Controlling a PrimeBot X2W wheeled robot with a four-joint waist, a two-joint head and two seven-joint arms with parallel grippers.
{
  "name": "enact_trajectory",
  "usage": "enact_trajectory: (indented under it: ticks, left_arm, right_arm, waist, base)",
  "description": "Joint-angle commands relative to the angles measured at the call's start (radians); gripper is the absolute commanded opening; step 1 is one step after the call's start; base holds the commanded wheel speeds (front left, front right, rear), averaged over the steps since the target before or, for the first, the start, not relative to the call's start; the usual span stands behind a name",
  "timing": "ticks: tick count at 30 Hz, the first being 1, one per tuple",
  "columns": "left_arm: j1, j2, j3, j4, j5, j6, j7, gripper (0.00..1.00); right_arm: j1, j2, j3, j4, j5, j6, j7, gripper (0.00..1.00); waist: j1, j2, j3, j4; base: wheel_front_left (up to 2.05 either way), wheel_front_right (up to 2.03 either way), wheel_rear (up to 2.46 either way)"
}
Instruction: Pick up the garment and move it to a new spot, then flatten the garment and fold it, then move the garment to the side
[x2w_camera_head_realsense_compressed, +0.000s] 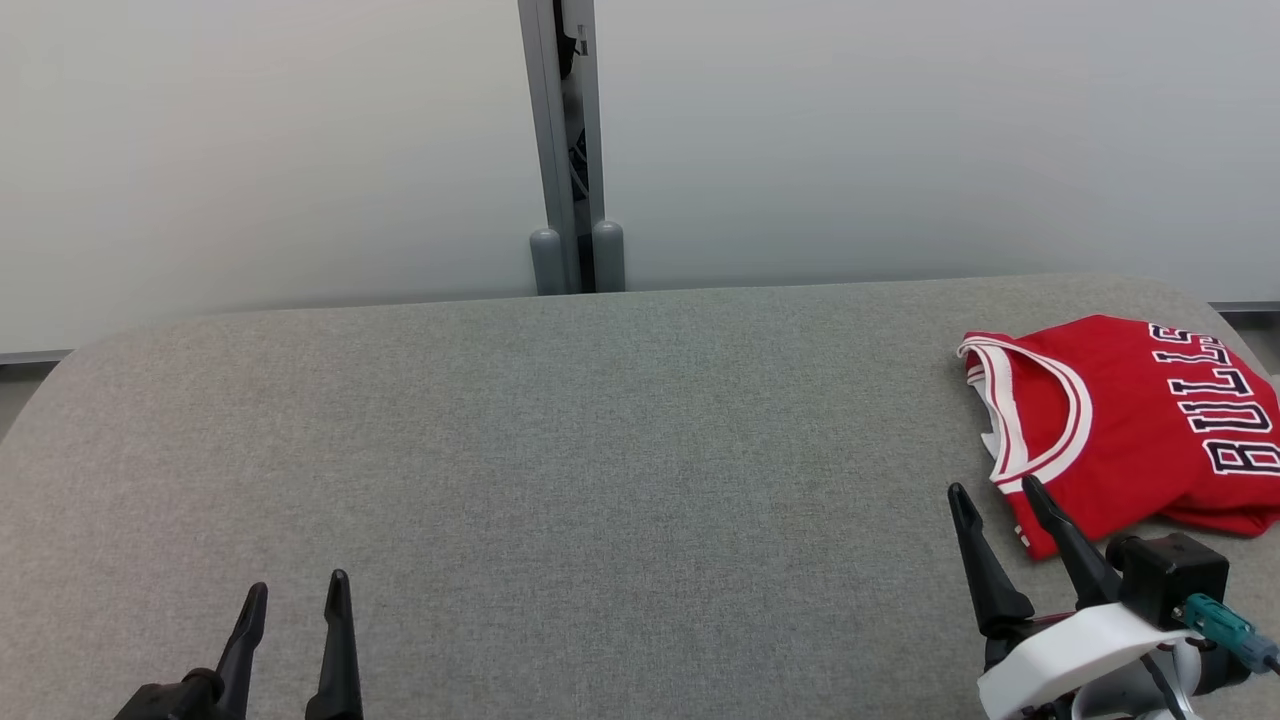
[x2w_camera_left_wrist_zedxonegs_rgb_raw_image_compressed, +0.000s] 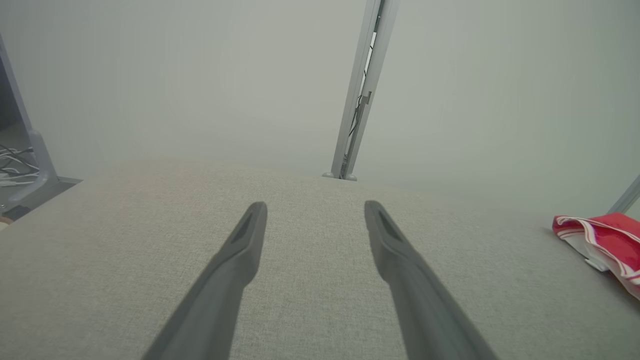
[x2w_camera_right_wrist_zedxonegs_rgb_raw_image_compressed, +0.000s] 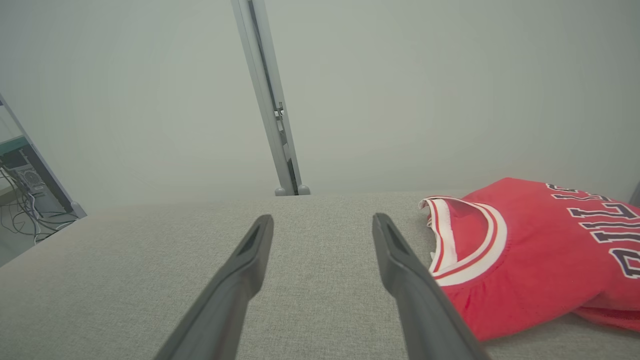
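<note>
A red garment (x2w_camera_head_realsense_compressed: 1130, 420), a jersey with white trim and dark letters, lies folded at the right edge of the grey fabric table (x2w_camera_head_realsense_compressed: 560, 450). My right gripper (x2w_camera_head_realsense_compressed: 995, 490) stands open just left of its near corner, with nothing between its fingers. In the right wrist view the garment (x2w_camera_right_wrist_zedxonegs_rgb_raw_image_compressed: 540, 250) lies right of my right gripper (x2w_camera_right_wrist_zedxonegs_rgb_raw_image_compressed: 322, 222), and the right finger overlaps its neckline edge. My left gripper (x2w_camera_head_realsense_compressed: 297, 590) is open and empty at the table's near left. The left wrist view shows my left gripper (x2w_camera_left_wrist_zedxonegs_rgb_raw_image_compressed: 315, 207) over bare fabric, the garment (x2w_camera_left_wrist_zedxonegs_rgb_raw_image_compressed: 605, 242) far right.
A grey vertical post (x2w_camera_head_realsense_compressed: 570, 150) stands behind the table's far edge between pale wall panels. Cables (x2w_camera_right_wrist_zedxonegs_rgb_raw_image_compressed: 20, 200) lie on the floor beyond the table's left end. Wide bare fabric stretches between the two grippers.
</note>
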Motion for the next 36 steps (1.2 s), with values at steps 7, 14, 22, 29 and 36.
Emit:
enact_trajectory:
  ticks: [7, 14, 22, 29, 36]
  left_arm:
    - [-0.023, 0.006, -0.001, 0.003, 0.002, 0.006, 0.002, 1.00]
    - [-0.028, 0.006, -0.003, 0.006, -0.004, 0.006, 0.001, 1.00]
    - [-0.013, -0.001, -0.006, 0.011, -0.011, 0.003, 0.006, 0.00]
    - [-0.004, -0.033, 0.000, 0.049, -0.053, -0.012, 0.024, 0.00]
    - [-0.049, -0.054, 0.047, 0.090, -0.163, -0.058, 0.063, 0.00]
  right_arm:
    - [-0.006, -0.005, -0.005, 0.009, 0.001, 0.000, -0.008, 1.00]
    - [-0.010, -0.005, -0.007, 0.015, 0.000, 0.000, -0.011, 1.00]
    - [-0.007, 0.001, 0.000, 0.043, 0.007, 0.000, -0.016, 0.00]
    - [0.013, 0.009, -0.001, 0.080, 0.062, 0.000, -0.009, 0.00]
    - [-0.010, 0.008, -0.014, 0.095, 0.207, 0.000, 0.001, 0.00]
  waist:
    - [0.0000, -0.0001, 0.000, 0.003]
    - [0.0000, -0.0001, -0.001, 0.005]
    - [0.0000, -0.0001, -0.001, 0.009]
    - [0.0000, -0.0001, 0.001, 0.010]
    - [0.0000, -0.0001, 0.005, 0.011]
  base:
    - [0.00, 0.00, 0.00]
    - [0.00, 0.00, 0.00]
    - [0.00, 0.00, 0.00]
    - [0.00, 0.00, 0.00]
    - [0.00, 0.00, 0.00]
